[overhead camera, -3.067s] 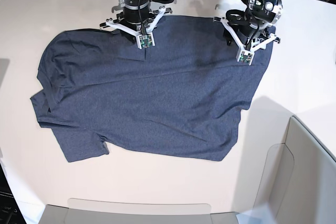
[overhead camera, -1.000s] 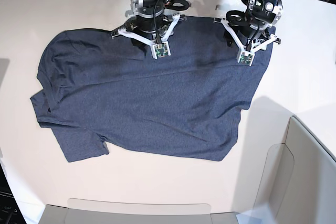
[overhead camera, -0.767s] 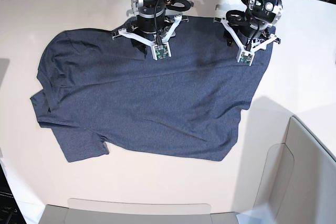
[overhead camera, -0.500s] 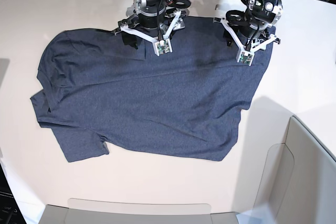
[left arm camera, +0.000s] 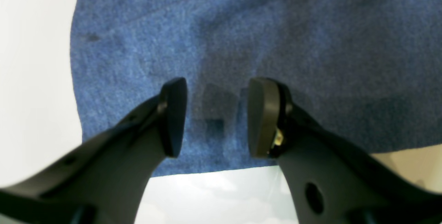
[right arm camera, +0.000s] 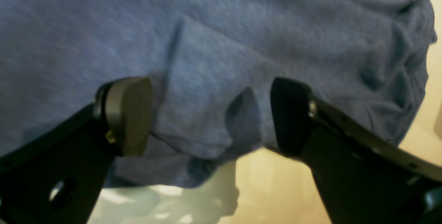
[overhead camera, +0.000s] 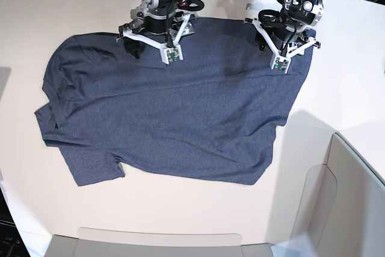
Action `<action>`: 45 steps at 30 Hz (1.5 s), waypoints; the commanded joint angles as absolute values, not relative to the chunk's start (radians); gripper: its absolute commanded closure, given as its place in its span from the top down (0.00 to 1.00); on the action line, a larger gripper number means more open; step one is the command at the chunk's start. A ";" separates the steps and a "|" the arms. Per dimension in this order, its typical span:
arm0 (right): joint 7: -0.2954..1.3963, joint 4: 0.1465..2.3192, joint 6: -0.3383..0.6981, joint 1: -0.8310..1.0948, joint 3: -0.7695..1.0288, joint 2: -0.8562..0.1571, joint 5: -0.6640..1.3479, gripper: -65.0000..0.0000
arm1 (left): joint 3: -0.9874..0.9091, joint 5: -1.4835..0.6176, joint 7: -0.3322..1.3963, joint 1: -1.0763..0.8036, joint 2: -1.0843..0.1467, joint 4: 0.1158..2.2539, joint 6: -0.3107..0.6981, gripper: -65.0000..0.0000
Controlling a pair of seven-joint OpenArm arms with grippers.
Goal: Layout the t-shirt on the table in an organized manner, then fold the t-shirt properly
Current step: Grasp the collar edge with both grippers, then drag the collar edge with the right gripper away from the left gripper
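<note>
Smooth and off-white, the table [overhead camera: 355, 76] fills nearly the whole base view, its rounded far edge curving along the top of the frame, with dark cables behind it. A grey-beige bin wall [overhead camera: 337, 209] with a soft, matte curve rises at the lower right.

The t-shirt [overhead camera: 174, 112], a dark heathered navy knit with a fine fuzzy grain, lies spread across the middle of the frame. Its body is mostly flat, with long shallow creases running across it; at the left the fabric bunches into rumpled folds, and a short sleeve sticks out toward the lower left.

At the upper middle of the base view the right gripper [right arm camera: 210, 117] stands over the shirt's far edge. Its wrist view shows two rounded, matte dark pads [right arm camera: 129, 113] set well apart, with a small peaked fold of cloth standing between them, gripped by neither.

At the upper right the left gripper [left arm camera: 214, 117] hangs over the shirt's far right corner. Its wedge-shaped black fingers [left arm camera: 171, 117] are likewise parted, flat cloth lying beneath the gap and bare glossy tabletop showing just past the hem.
</note>
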State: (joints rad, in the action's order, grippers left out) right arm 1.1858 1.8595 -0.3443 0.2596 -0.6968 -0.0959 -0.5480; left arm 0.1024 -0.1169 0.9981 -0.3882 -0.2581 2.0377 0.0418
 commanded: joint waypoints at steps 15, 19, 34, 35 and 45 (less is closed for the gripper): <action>1.178 1.859 -0.341 0.255 -0.677 -0.104 -0.568 0.10 | 0.101 -0.116 0.986 -0.386 -0.265 2.052 0.038 0.44; 1.179 1.860 -0.348 0.260 -0.662 -0.104 -0.570 0.00 | 0.101 -0.116 0.986 -0.387 -0.265 2.052 0.038 0.44; 1.181 2.040 -0.348 0.421 -0.657 -0.188 -0.570 0.00 | 0.094 -0.111 0.983 -0.383 -0.268 1.957 0.038 0.44; 1.181 2.040 -0.348 0.438 -0.657 -0.205 -0.570 0.00 | 0.093 -0.111 0.983 -0.383 -0.268 1.957 0.038 0.44; 1.176 2.055 -0.348 0.608 -0.662 -0.338 -0.579 0.00 | 0.101 -0.111 0.975 -0.380 -0.268 1.902 0.038 0.44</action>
